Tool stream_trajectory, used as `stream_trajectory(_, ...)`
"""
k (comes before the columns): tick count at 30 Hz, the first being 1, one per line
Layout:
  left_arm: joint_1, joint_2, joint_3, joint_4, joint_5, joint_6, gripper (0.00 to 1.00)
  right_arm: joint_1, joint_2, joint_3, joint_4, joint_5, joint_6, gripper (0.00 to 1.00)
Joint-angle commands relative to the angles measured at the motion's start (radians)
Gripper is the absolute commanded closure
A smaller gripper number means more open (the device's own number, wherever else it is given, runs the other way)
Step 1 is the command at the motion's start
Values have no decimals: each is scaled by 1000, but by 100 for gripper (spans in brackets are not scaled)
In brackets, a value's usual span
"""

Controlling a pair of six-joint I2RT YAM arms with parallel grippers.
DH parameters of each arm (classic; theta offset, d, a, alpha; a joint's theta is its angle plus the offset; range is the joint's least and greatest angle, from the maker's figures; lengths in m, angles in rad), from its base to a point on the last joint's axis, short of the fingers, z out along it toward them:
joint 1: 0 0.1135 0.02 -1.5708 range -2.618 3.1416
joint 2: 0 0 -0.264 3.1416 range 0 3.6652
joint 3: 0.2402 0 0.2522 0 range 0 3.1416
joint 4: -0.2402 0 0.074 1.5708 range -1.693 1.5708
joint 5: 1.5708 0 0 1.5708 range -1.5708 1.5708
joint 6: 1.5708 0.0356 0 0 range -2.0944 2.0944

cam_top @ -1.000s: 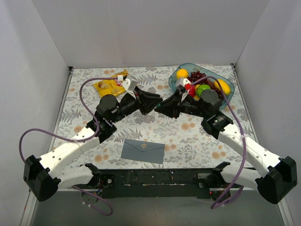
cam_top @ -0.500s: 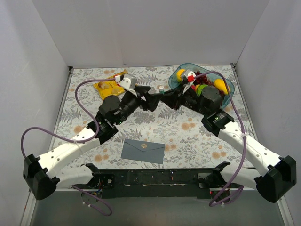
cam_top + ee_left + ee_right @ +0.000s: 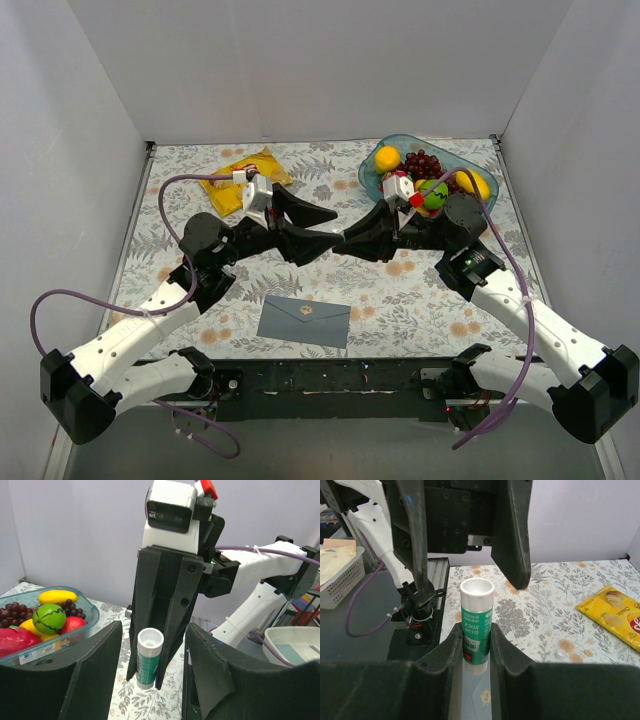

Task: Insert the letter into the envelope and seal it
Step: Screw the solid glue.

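In the right wrist view, the lower end of the green-and-white glue stick (image 3: 476, 622) is buried between the black fingers (image 3: 445, 670) of the right gripper (image 3: 476, 628). From overhead, at centre frame, we can pick out only the stick's small white top and a touch of green. Those fingers also cover most of the slate grey-blue paper envelope (image 3: 303, 321), leaving a sliver at bottom centre, and we cannot tell whether it holds anything. The yellow crisp bag (image 3: 615, 612) runs off the right edge there. A tiny white round object (image 3: 561, 654) to its lower left is too small to name. Overhead, at upper right, the right arm hides the lower rim of the clear blue plastic fruit bowl (image 3: 368, 172).
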Motion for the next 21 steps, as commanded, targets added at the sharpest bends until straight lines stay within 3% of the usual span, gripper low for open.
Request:
stream_trajectory(1,5,12,-7,34,117,-20,48,2,-12,12,84,-81,18,99)
stream_trajectory(6,5,24,-4,25,98,-20,51,1,-7,15,90,-91,28,99)
stream_trajectory(12,5,47,4,46,93,-33,62,2,5,16,87,-98,32,99)
stream_trajectory(16,3,69,18,48,101,-37,75,2,9,16,87,-99,32,99)
stream_trajectory(19,5,79,19,48,111,-39,91,2,9,15,86,-91,34,99)
stream_trajectory(20,5,81,18,44,102,-39,100,2,9,16,83,-82,32,99)
stream_trajectory(21,5,81,21,35,88,-30,100,2,11,18,60,-52,28,99)
